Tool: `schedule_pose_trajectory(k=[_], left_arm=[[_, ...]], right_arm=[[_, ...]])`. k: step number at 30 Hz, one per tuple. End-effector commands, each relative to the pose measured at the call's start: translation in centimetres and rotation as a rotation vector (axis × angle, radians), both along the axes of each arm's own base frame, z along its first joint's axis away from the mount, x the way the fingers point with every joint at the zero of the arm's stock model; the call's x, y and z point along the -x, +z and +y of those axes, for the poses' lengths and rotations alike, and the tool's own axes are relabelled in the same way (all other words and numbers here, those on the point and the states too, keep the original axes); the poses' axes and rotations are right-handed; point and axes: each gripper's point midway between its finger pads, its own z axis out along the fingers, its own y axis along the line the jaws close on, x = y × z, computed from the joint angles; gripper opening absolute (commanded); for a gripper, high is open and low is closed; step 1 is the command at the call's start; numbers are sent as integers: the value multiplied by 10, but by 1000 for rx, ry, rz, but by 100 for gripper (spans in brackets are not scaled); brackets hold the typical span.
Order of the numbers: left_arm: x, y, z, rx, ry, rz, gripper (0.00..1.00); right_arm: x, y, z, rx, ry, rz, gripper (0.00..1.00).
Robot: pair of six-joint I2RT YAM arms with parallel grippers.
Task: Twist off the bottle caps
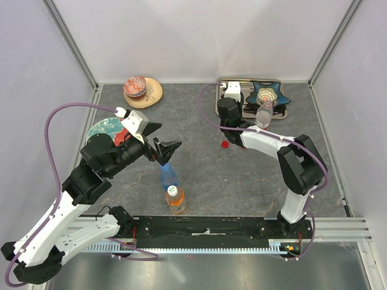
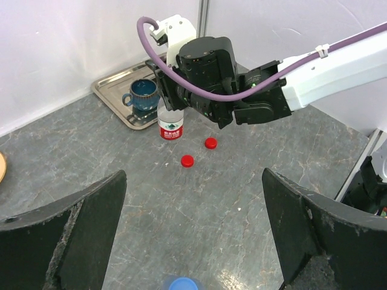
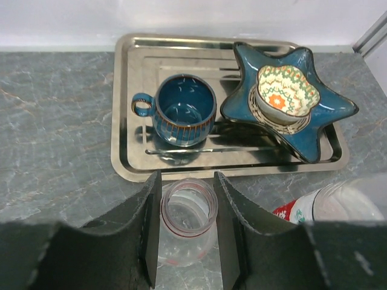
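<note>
My right gripper [image 3: 186, 199] is shut on the open neck of an upright clear bottle [image 3: 187, 217] in front of the tray; the left wrist view shows that bottle's red label [image 2: 170, 125]. A second clear red-labelled bottle [image 1: 263, 114] stands to its right. Two red caps [image 2: 187, 161] [image 2: 210, 143] lie on the table. My left gripper [image 1: 162, 140] is open and empty, above the blue-tinted bottle [image 1: 169, 175], whose blue cap [image 2: 181, 283] is on. The orange-liquid bottle [image 1: 175, 200] stands nearer, with its white cap on.
A steel tray [image 1: 225, 81] at the back right holds a blue cup [image 3: 183, 109] and a blue star dish [image 3: 314, 121] with a patterned bowl. A plate with a red-and-white bowl [image 1: 143, 90] sits at the back left. A patterned plate [image 1: 103, 128] lies under my left arm.
</note>
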Motion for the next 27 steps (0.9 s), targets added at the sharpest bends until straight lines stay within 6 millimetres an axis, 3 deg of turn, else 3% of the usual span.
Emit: schedule_pose_trajectory(k=[1,11,18,25,27], left_arm=[[-2,1,-4,24,0,11,100],[-5,0,-5,18,1,13,100],[-5,0,-5,20,3,15,100],[-5,-1,-7,20,-3,20,100],[-5,-1,-7,20,-5,20,100]], right_arm=[[-9,4,3,-41,-17,-15,0],[-12,-10,-3,-47,-46,48,0],[-10,2,-4,-59,-45,49,39],[-9,11,-3,-66,-44,42,52],[-9,14,-4,-68,-49,39,59]])
